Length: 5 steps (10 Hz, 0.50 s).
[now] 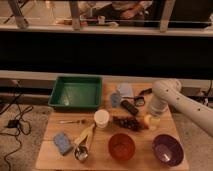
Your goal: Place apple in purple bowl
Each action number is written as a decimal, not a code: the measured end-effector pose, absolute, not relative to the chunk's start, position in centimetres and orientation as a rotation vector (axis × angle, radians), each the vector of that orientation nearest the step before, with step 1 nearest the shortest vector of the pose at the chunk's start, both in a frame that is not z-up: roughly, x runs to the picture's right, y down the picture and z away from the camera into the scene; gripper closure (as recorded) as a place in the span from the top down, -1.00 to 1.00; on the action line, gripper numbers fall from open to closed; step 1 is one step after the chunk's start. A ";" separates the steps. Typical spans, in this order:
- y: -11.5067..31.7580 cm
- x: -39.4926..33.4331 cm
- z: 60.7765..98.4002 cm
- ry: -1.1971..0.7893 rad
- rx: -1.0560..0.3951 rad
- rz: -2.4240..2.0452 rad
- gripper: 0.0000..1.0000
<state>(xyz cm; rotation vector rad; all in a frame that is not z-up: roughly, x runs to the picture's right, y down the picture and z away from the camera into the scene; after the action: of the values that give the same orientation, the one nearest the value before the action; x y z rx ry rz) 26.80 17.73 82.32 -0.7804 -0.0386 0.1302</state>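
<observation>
Your tool (pixel 152 118) hung low at the right edge of the bench (pixel 52 131), pointing down from the white arm (pixel 172 97) that came in from the right. Its jaws stood apart and were clamped on nothing. That fits a tool lined up to take the fruit rather than one already carrying it.

The apple (pixel 147 121) sat on the bench right at the tool, between the dark grapes (pixel 127 122) and the right edge. The purple bowl (pixel 167 149) waited in the front right corner, near the apple and apart from it, with nothing visible inside. I judged that you would need only a short carry toward that corner. The orange bowl (pixel 122 146) stood beside it along the front edge, so you had to mind which bowl you chose.

From the views you had, you could not tell whether the pads touched the apple. The arm ran out of view at the right. The small dark and bluish things toward the back right were too vague to name.
</observation>
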 end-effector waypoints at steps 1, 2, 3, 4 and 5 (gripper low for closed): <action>17.8 26.9 82.5 -0.036 -0.782 0.132 0.60; 17.9 27.2 82.7 -0.031 -0.783 0.132 0.60; 18.0 27.3 82.8 -0.028 -0.786 0.134 0.60; 18.2 27.5 83.0 -0.026 -0.792 0.132 0.60; 18.4 27.6 83.3 -0.026 -0.798 0.128 0.60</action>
<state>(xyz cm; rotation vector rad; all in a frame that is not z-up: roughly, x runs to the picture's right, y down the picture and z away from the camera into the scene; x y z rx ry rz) 27.59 18.37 83.28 -0.7978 -0.0261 0.1276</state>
